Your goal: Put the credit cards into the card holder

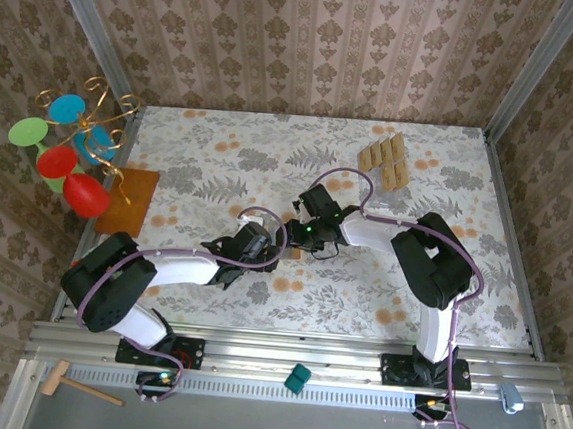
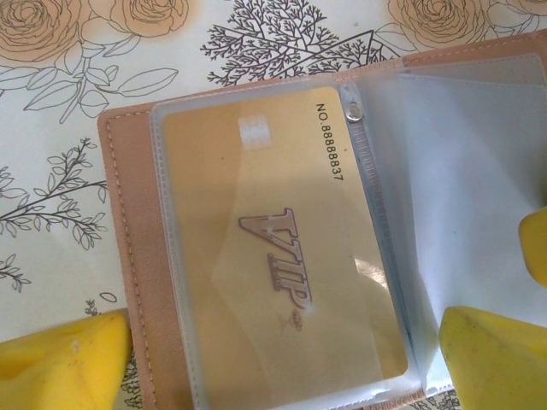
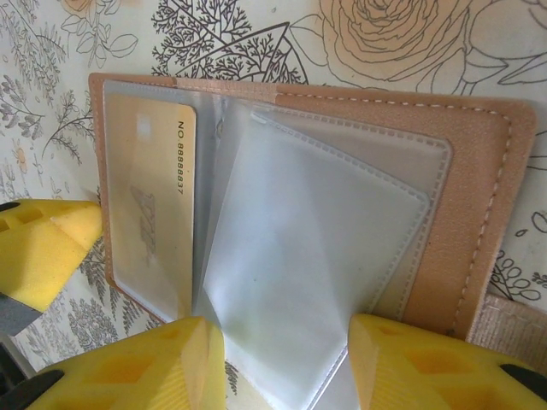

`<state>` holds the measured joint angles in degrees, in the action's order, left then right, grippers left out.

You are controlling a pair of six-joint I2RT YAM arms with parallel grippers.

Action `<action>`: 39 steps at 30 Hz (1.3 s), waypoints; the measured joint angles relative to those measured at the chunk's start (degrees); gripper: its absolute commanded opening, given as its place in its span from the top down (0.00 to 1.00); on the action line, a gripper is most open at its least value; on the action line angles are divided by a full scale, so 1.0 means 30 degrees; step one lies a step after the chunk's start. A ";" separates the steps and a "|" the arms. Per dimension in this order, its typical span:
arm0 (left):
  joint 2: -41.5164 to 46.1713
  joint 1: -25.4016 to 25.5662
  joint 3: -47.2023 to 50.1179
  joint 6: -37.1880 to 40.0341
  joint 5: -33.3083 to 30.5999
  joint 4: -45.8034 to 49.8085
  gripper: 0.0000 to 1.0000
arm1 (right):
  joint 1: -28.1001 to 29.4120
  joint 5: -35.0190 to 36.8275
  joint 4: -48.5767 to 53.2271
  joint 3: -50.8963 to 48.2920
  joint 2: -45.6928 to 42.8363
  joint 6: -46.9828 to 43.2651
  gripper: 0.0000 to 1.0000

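Left fingers wide apart, straddling holder, open at centre of counter; one card already sleeved. Right fingers partly apart around loose sleeves, nothing clamped. Spare cards far right. Advice: pin holder flat, spread one sleeve, slide next card in edge-first.

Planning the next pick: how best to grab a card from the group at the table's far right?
Probably the nearest of the credit cards, from straight above with the right gripper: pinch across its narrow width. They lean in a clear rack, thin, in rows; the end one looks least covered.
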<state>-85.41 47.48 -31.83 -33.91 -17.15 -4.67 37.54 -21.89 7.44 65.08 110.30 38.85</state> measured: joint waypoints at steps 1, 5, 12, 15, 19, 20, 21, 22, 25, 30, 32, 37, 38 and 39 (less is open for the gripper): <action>0.0000 0.0000 0.0000 0.0000 0.0000 0.0000 0.04 | 0.0000 -0.0015 -0.0015 0.0000 0.0007 0.0073 0.50; 0.0000 0.0000 0.0000 0.0007 0.0058 -0.0036 0.03 | 0.0000 -0.0240 -0.0270 0.0007 0.0080 0.0291 0.50; 0.0000 -0.0015 0.0000 0.0000 0.0036 -0.0029 0.06 | -0.0022 -0.0525 -0.0546 0.0015 0.0160 0.0699 0.50; 0.0000 -0.0102 0.0000 0.0000 0.0058 -0.0022 0.06 | -0.0219 -0.0605 -0.0546 0.0015 0.0146 0.0707 0.50; 0.0000 -0.0109 0.0000 0.0000 0.0058 -0.0029 0.07 | -0.0481 -0.0692 -0.0546 -0.0022 0.0036 0.0707 0.50; 0.0000 -0.0102 0.0007 -0.0007 0.0051 -0.0029 0.07 | -0.0539 -0.0714 -0.0546 -0.0022 0.0007 0.0707 0.50; 0.0000 -0.0102 0.0007 -0.0007 0.0051 -0.0029 0.07 | -0.0568 -0.0714 -0.0546 -0.0029 -0.0007 0.0707 0.50; 0.0000 -0.0109 0.0007 -0.0007 0.0051 -0.0029 0.07 | -0.0597 -0.0721 -0.0554 -0.0044 -0.0036 0.0707 0.50; 0.0000 -0.0109 0.0022 -0.0007 0.0051 -0.0044 0.07 | -0.0641 -0.0721 -0.0568 -0.0277 -0.0109 0.0707 0.50; 0.0000 -0.0109 0.0036 -0.0007 0.0051 -0.0051 0.07 | -0.0641 -0.0721 -0.0838 -0.0539 -0.0160 0.0714 0.50; 0.0000 -0.0102 0.0036 -0.0007 0.0051 -0.0051 0.07 | -0.0641 -0.0729 -0.0874 -0.0561 -0.0160 0.0736 0.50; 0.0000 -0.0109 0.0036 -0.0007 0.0051 -0.0051 0.07 | -0.0641 -0.0852 -0.0991 -0.0532 -0.0087 0.0860 0.50; 0.0000 -0.0109 0.0036 -0.0007 0.0044 -0.0051 0.07 | -0.0641 -0.0882 -0.0998 -0.0481 -0.0022 0.0918 0.50; 0.0000 -0.0109 0.0036 -0.0007 0.0051 -0.0051 0.07 | -0.0641 -0.0940 -0.0998 -0.0393 0.0051 0.0976 0.50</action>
<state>-85.41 47.16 -31.73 -33.93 -16.99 -4.82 35.62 -24.71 4.45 63.90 110.45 41.78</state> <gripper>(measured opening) 0.929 0.503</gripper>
